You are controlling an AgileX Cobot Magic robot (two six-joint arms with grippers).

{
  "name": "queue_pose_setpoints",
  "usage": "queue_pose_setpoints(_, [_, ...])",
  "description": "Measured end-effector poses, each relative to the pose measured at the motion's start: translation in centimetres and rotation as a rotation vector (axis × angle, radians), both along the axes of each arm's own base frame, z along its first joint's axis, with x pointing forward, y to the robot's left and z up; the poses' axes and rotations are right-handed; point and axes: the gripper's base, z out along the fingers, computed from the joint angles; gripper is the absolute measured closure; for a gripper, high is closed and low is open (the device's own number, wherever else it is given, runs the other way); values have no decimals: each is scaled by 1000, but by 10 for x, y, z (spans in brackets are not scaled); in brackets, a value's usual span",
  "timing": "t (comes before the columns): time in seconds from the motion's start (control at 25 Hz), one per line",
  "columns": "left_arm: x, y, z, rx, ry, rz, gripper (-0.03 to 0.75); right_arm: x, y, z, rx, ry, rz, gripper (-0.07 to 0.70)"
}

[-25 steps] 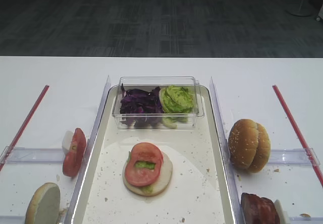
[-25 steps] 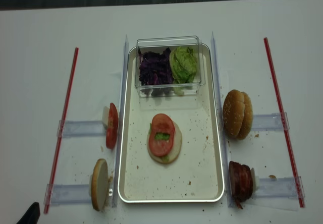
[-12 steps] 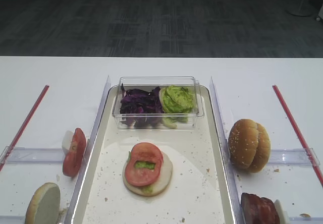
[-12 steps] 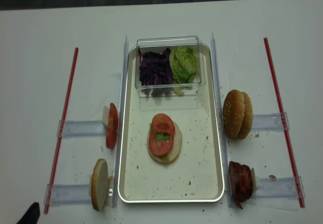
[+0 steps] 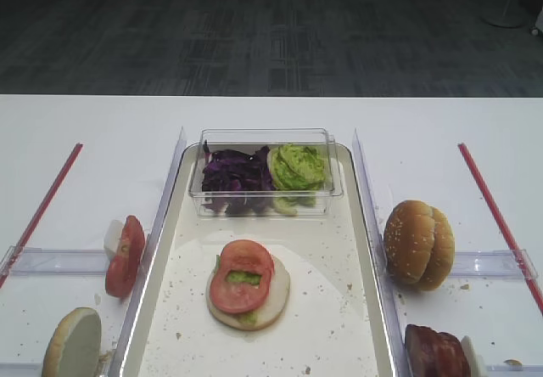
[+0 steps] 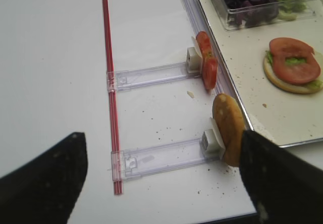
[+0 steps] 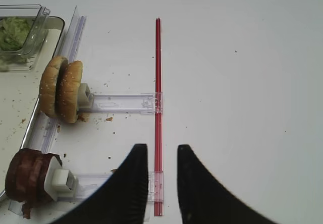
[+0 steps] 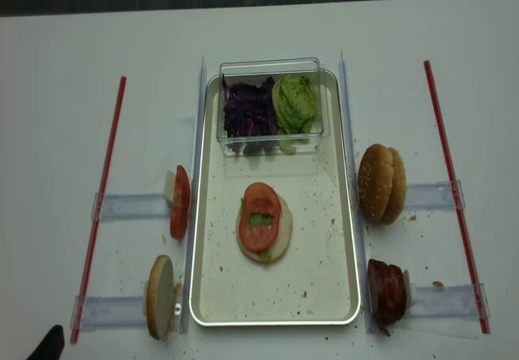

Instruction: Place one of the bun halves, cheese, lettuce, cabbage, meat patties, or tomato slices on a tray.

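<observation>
The tray (image 8: 336,214) runs near to far down the middle of the white table (image 8: 65,92). On it lies a bun half (image 8: 268,242) cut face up, with lettuce (image 8: 260,220) and one of the tomato slices (image 8: 261,214) stacked on top. At the tray's far end a clear plastic box (image 8: 272,66) holds cabbage (image 8: 250,110) on its left and more lettuce on its right. Left of the tray, more tomato slices (image 8: 179,203) and another bun half (image 8: 160,296) stand on edge; right of it stand bun halves (image 8: 382,183) and meat patties (image 8: 386,291). The left gripper (image 6: 161,183) hangs released and spread wide, holding nothing. The right gripper (image 7: 162,183) is partly open, empty, above a red strip (image 7: 158,82).
</observation>
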Motion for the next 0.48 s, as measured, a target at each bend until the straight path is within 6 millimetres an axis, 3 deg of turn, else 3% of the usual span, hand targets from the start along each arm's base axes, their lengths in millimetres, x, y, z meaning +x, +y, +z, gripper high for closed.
queue_pose_setpoints(0.48, [0, 0, 0, 0, 0, 0, 150, 0, 0, 0, 0, 0, 0, 438])
